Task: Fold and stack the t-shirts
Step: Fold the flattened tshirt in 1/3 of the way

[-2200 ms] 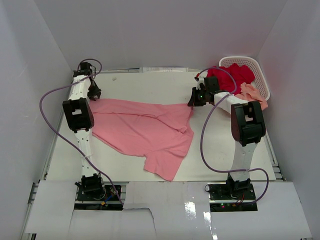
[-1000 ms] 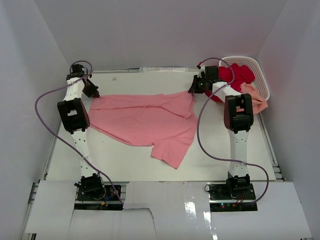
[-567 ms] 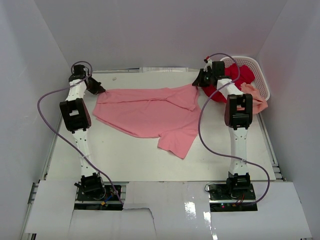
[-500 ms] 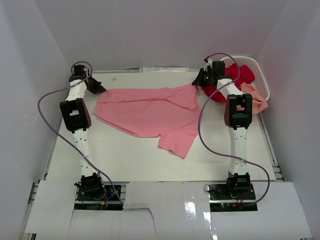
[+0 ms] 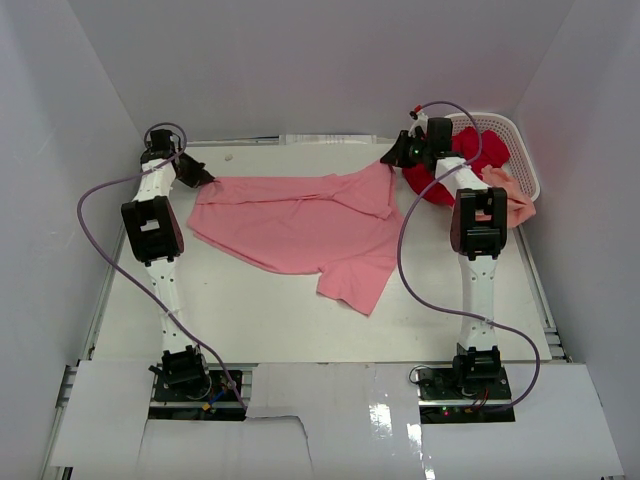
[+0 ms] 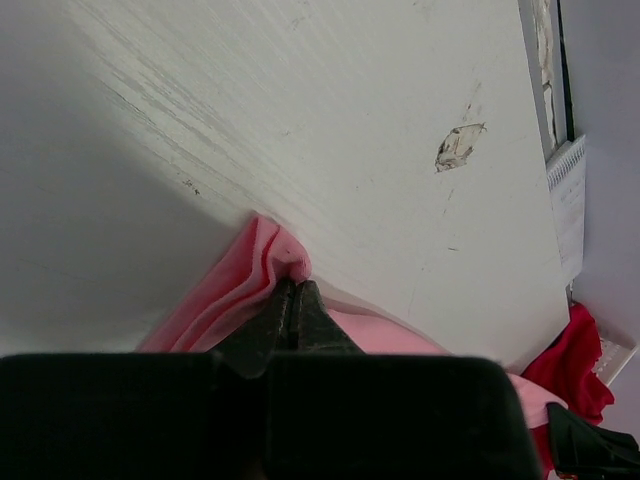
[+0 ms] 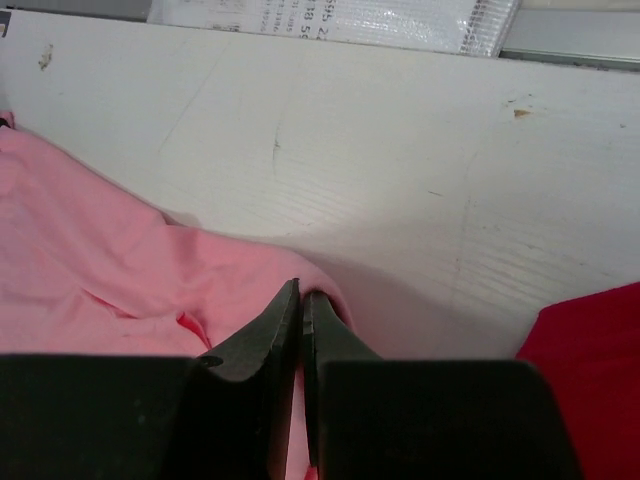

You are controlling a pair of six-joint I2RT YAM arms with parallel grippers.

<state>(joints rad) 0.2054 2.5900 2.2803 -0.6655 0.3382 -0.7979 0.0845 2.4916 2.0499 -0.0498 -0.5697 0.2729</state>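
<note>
Left gripper (image 6: 293, 290): clenched on the far left corner of the pink shirt (image 5: 300, 225). Our wrist view shows a small fold of pink cloth pinched right at the fingertips, low over the table (image 5: 250, 310).
Pink shirt: spread flat on the table between our two grippers. Its far edge runs fairly straight from one to the other, and the body lies back toward the arm bases. A flap is folded over close to the right gripper, and one loose part trails nearest the bases.
Right gripper (image 7: 300, 292): clamped on the shirt's far right corner, with pink cloth nipped between its closed tips.
Red shirt (image 5: 470, 150): just beyond the right gripper's outer side, spilling out of the basket (image 5: 520, 140) toward the table; nothing holds it.
Peach shirt (image 5: 505, 195): farther out on that same side, draped over the basket's near rim.
Handling: we judge the cloth light, limp and quick to crease. It will sag and drag wherever it is not held, and it should not slip from a firm pinch.
Where to hold: we think corners and hems, two points at once with the edge kept taut between them.
</note>
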